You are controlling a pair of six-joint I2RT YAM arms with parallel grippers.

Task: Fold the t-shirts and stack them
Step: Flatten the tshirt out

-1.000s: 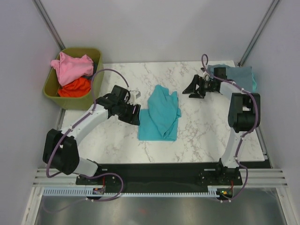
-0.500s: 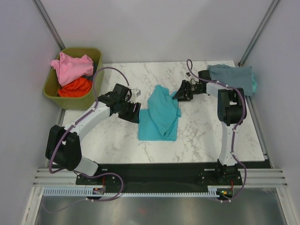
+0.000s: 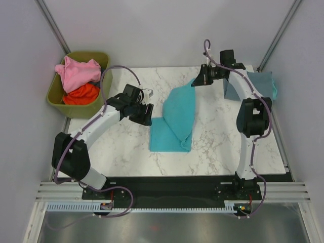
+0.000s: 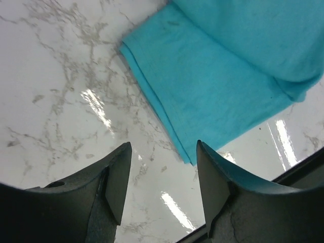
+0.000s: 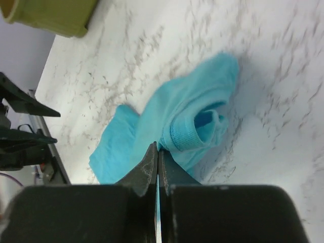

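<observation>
The bright teal t-shirt (image 3: 177,119) lies mid-table, its upper corner pulled up and back toward the right. My right gripper (image 3: 196,81) is shut on that raised cloth. In the right wrist view the closed fingers (image 5: 157,147) pinch the teal t-shirt (image 5: 187,116) beside its ribbed collar. My left gripper (image 3: 147,112) hangs open just left of the shirt. In the left wrist view it (image 4: 162,149) is over bare marble, with the teal t-shirt's (image 4: 223,76) folded corner just beyond the fingertips. A pink t-shirt (image 3: 77,72) and an orange-red one (image 3: 81,94) sit in the bin. A grey-blue t-shirt (image 3: 255,83) lies at the back right.
The olive-green bin (image 3: 104,63) stands off the table's back left corner and shows again as the bin (image 5: 50,15) in the right wrist view. Grey walls and slanted metal posts close in the back and sides. A black rail runs along the near edge.
My right gripper moved in to the teal t-shirt's upper right corner, shut on it and drew it up and back to the right, stretching the cloth. The left arm barely shifted.
</observation>
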